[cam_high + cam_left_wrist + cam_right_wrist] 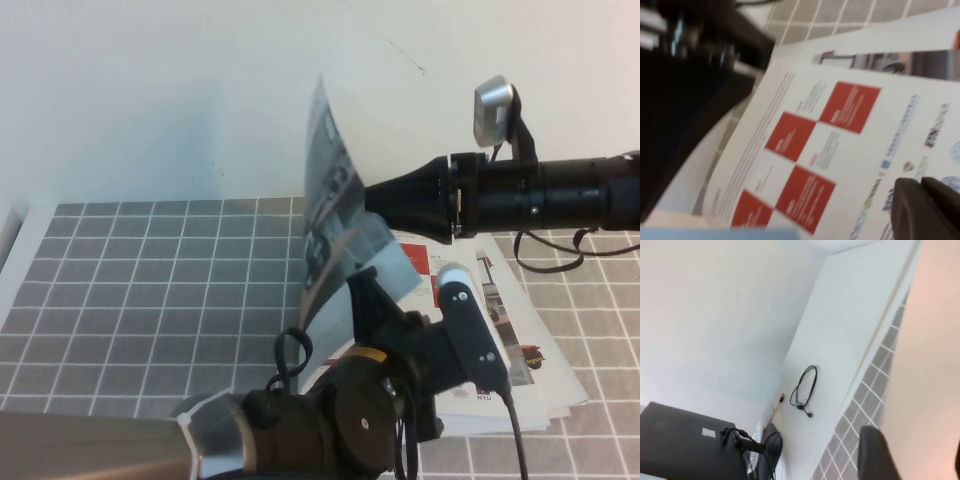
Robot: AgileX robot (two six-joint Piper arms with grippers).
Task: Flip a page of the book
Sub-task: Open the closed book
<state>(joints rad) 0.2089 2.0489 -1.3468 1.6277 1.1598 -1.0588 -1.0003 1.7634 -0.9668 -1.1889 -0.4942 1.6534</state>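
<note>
Grid-patterned mat (150,290) under book (520,350), white wall (150,90) behind

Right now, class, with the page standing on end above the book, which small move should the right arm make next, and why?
Probably carry the page further toward the robot's left. It stands nearly upright at the right gripper, not yet laid over, while the left gripper moves above the book. Whether the right gripper clamps the page is unclear.

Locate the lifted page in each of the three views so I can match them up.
High view: the page stands upright mid-frame, where the right gripper meets it.
Left wrist view: not clearly in it; the red-square sheet fills the picture.
Right wrist view: likely the pale blurred surface at the frame's edge.
Shared landmark: the grey grid mat.
</note>
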